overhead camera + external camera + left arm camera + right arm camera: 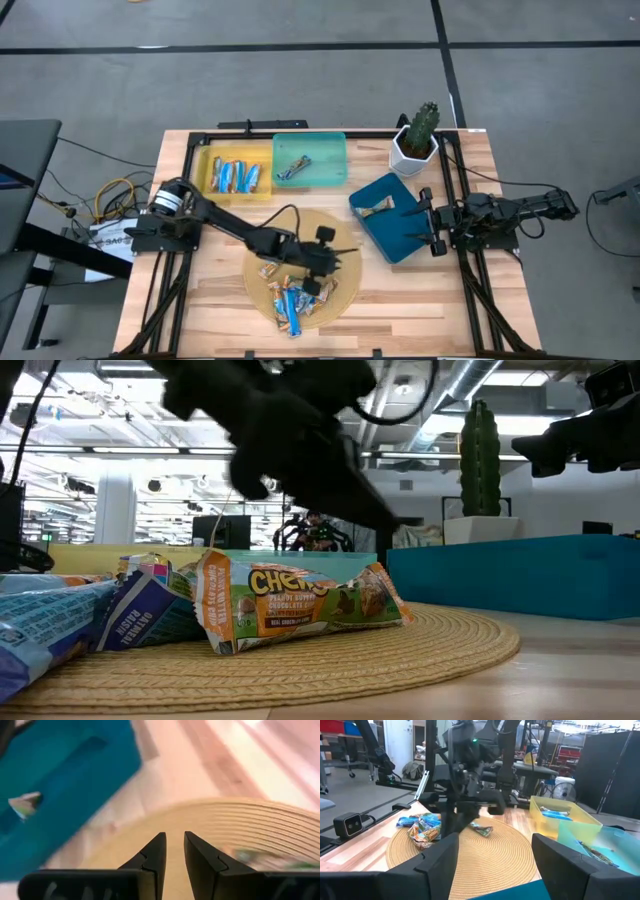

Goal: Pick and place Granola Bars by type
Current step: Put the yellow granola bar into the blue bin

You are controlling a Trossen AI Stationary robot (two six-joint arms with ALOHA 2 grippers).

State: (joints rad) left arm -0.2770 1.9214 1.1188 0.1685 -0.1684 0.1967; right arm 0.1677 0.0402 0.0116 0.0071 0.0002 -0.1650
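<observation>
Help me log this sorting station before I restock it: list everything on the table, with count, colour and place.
Woven mat: one, tan, round, front centre.
Granola bars on the mat: a pile, blue and tan/orange wrappers, exact count unclear.
Yellow tray: one, back left, holding several blue bars.
Teal tray: one, back centre, holding one silver bar.
Dark blue tray: one, right, holding one tan bar.
Potted cactus: one, green in a white pot, back right.
Left gripper: above the mat, nearly closed, empty.
Right gripper: open, at the dark blue tray's edge.
</observation>
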